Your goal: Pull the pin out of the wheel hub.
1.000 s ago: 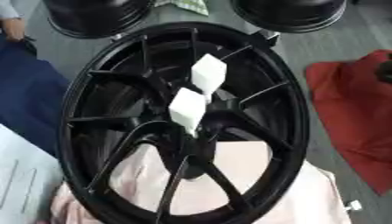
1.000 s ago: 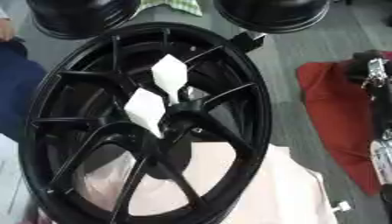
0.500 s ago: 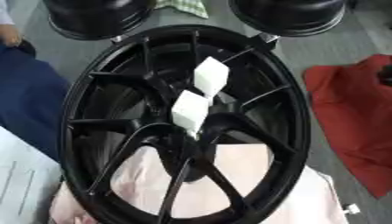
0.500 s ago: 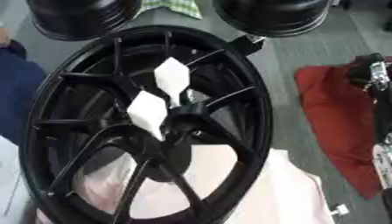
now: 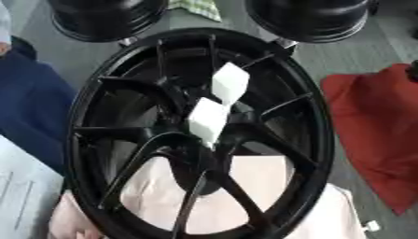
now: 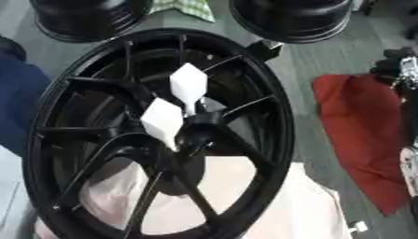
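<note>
A black spoked wheel hub (image 5: 106,88) lies flat and fills most of both views. Two pins with white block-shaped heads stand in its centre: one (image 5: 229,83) further back, one (image 5: 207,121) nearer and lower left. Both lean slightly, and their shafts run down into the dark centre boss (image 6: 198,126). No hand touches the pins or the hub. At the right edge of the right eye view, a black and silver part of my right arm or hand (image 6: 401,66) shows above the red cloth, cut off by the frame. My left hand shows in no view.
A pink cloth (image 5: 261,179) lies under the hub's near half. A red cloth (image 6: 359,121) lies to the right on the grey floor. Two more black rims (image 5: 106,18) (image 6: 294,16) stand behind. Blue fabric (image 5: 29,102) and a white sheet (image 5: 20,186) are at the left.
The whole picture has drifted slightly, so the camera moved. The pins and the hub keep their places; the arm part at the right edge has moved up slightly.
</note>
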You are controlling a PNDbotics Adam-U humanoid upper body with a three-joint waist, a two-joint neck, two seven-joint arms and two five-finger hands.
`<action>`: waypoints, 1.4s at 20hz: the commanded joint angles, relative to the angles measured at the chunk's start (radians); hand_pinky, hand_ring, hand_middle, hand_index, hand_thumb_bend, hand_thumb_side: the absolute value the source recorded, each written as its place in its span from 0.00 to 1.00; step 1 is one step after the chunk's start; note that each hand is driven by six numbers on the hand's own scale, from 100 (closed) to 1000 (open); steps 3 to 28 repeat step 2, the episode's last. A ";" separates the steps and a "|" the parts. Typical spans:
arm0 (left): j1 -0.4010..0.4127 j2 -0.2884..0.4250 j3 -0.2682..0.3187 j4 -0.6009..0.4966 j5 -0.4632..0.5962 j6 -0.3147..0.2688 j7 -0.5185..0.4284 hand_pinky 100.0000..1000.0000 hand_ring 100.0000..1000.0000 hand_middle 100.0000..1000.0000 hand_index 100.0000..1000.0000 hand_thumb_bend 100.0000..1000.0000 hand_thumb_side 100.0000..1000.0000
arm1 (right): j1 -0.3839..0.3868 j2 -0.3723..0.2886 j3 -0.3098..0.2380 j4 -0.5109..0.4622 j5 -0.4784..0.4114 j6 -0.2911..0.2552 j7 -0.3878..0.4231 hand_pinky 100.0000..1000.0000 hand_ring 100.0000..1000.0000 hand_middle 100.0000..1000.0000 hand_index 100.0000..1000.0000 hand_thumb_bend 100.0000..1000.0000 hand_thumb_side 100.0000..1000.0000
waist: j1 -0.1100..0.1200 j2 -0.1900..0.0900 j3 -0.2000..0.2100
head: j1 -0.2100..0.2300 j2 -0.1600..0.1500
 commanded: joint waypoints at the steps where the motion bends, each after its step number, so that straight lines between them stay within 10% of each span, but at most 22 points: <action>1: 0.007 -0.039 0.013 -0.027 -0.004 0.003 0.024 0.59 0.64 0.49 0.66 0.63 0.39 | -0.013 -0.012 -0.004 -0.028 -0.007 -0.002 0.003 0.72 0.63 0.55 0.68 0.00 0.72 | -0.002 -0.014 -0.002 | 0.006 -0.013; 28: 0.009 -0.043 0.013 -0.027 -0.003 0.002 0.027 0.59 0.64 0.49 0.66 0.63 0.39 | -0.013 -0.012 -0.004 -0.028 -0.007 -0.002 0.003 0.72 0.63 0.55 0.68 0.00 0.72 | -0.002 -0.014 -0.002 | 0.007 -0.013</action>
